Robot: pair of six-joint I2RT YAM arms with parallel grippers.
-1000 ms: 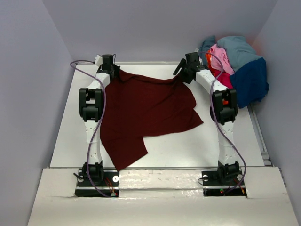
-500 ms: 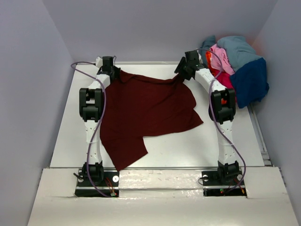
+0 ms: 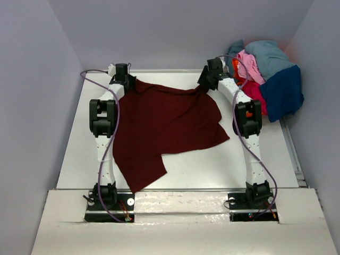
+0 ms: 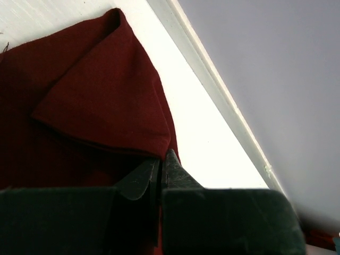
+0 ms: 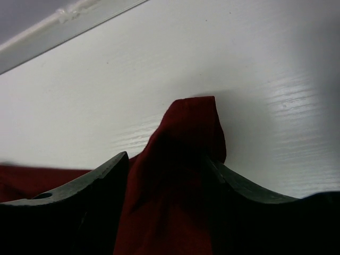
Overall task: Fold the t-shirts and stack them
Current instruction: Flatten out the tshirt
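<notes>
T-shirt work is at its first garment: the dark maroon t-shirt (image 3: 164,127) is spread over the table (image 3: 212,170), with its two far corners drawn toward the grippers and a lower flap trailing to the near left. The other shirts (image 3: 265,74), pink, teal-blue, navy and red, are heaped at the far right corner, well apart from the left gripper.

Little is changed from a second ago. The right arm's elbow is seen swung slightly leftward and its wrist is carried a touch farther back, while the shirt's outline on the table is unaltered. This is judged to be a small move to take hold at the far right corner, not a fold. The garment is still being stretched flat, so folding is not yet begun and stacking is far off.

The left gripper (image 4: 161,159) is pressed fully together. A thin edge of maroon cloth is pinched at its tips, with a folded-over corner lying just beyond them, beside the table's raised far rim (image 4: 212,79).

The right gripper (image 5: 167,159) is closing around a bunched corner of the same shirt. Its fingers are still apart around that ridge of cloth, which fills the gap, touches both and peaks just past the tips. How firmly it will be clamped cannot yet be told.
</notes>
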